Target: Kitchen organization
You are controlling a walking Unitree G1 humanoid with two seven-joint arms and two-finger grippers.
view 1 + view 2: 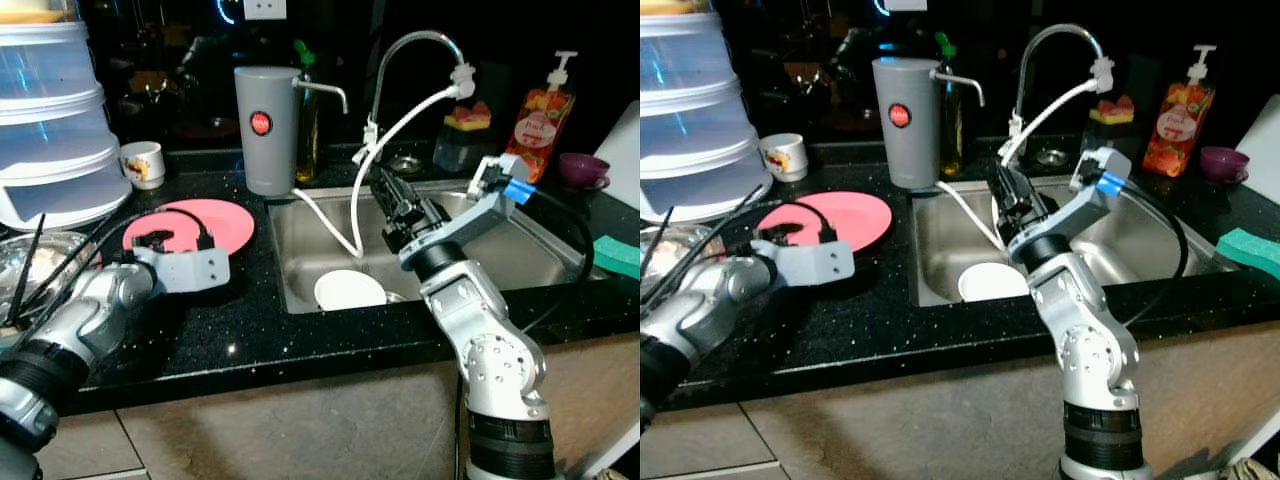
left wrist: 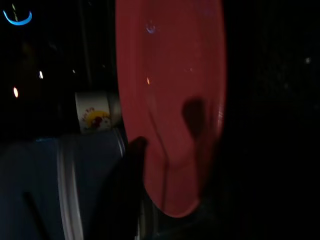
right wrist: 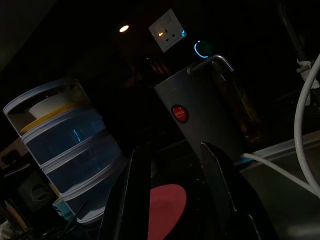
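Observation:
A pink plate (image 1: 205, 222) lies flat on the black counter, left of the sink (image 1: 520, 262). My left gripper (image 1: 152, 240) hovers low at the plate's near edge, fingers open; in the left wrist view one dark finger (image 2: 131, 165) stands beside the plate (image 2: 170, 100). A white dish (image 1: 350, 290) rests in the sink bottom. My right gripper (image 1: 380, 183) is raised above the sink's middle, pointing toward the back left, open with nothing between its fingers (image 3: 142, 190).
A grey water dispenser (image 1: 267, 130) stands behind the sink's left corner, with a faucet (image 1: 410, 45) and white hose (image 1: 400, 130) beside it. Stacked plastic containers (image 1: 50, 120), a mug (image 1: 143, 163) and a metal bowl (image 1: 30, 260) crowd the left. Soap bottle (image 1: 540, 120), purple cup (image 1: 582, 170) and green sponge (image 1: 618, 255) sit right.

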